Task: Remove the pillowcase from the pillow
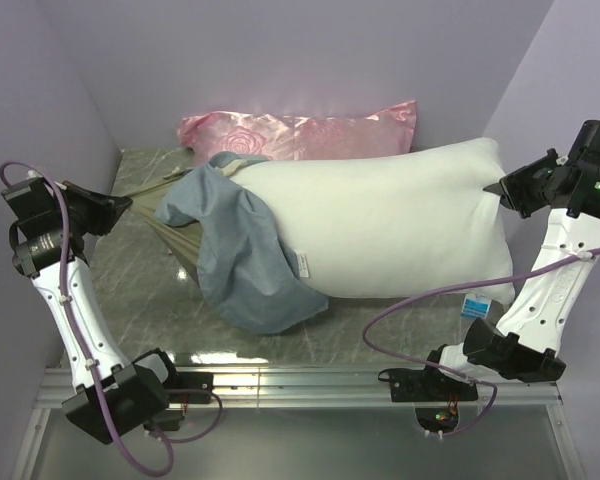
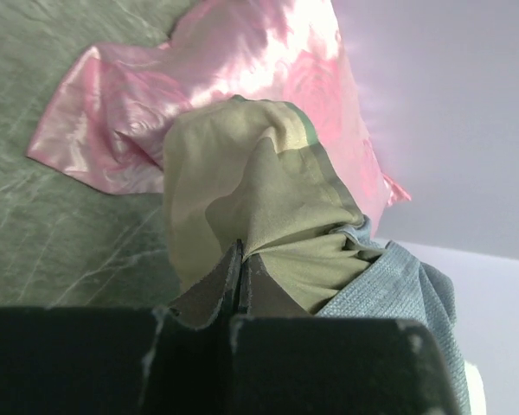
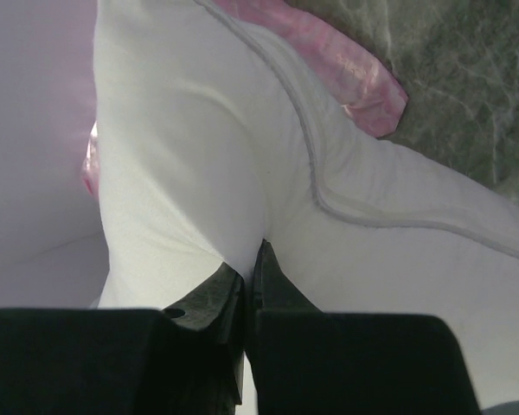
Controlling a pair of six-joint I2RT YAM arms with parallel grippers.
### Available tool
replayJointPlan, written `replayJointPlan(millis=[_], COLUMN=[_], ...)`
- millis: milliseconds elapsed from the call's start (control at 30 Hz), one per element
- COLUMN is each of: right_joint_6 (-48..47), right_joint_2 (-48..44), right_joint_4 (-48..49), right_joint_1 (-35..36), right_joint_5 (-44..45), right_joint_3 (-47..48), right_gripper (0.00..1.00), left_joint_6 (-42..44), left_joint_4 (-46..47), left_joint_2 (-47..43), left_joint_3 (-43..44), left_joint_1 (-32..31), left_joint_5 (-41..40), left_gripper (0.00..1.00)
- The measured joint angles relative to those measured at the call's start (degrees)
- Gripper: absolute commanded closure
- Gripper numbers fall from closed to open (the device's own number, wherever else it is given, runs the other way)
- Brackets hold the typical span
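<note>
The plump white pillow is held up above the table, almost wholly bare. The blue-grey pillowcase hangs crumpled over its left end, its tan inner face stretched left. My left gripper is shut on that tan fabric, pulled taut at the left. My right gripper is shut on the pillow's right end, pinching a fold of white cloth. A small tag shows at the pillow's near left corner.
A shiny pink rose-patterned satin pillow lies at the back against the wall, also in the left wrist view. Lilac walls close in left, back and right. The marbled green tabletop shows at the near left. A metal rail runs along the front edge.
</note>
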Motion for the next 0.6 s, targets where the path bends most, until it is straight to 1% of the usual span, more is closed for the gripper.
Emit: replayJointPlan(millis=[433,600], right_joint_6=[-0.55,-0.94], right_joint_2=[0.37,0.72], right_joint_4=[-0.92,-0.68], right_joint_1=[-1.79,-2.43], right_joint_5=[4.85,6.95], right_joint_3=[0.0,-0.07], right_gripper=[1.0,1.0], left_joint_6=[-0.07,-0.28], left_joint_4=[-0.02,0.66], left_joint_2=[3.82,5.01], left_joint_3=[-1.6,-1.6], left_joint_1=[7.06,8.41], left_joint_5=[-0.07,-0.2], left_gripper=[1.0,1.0])
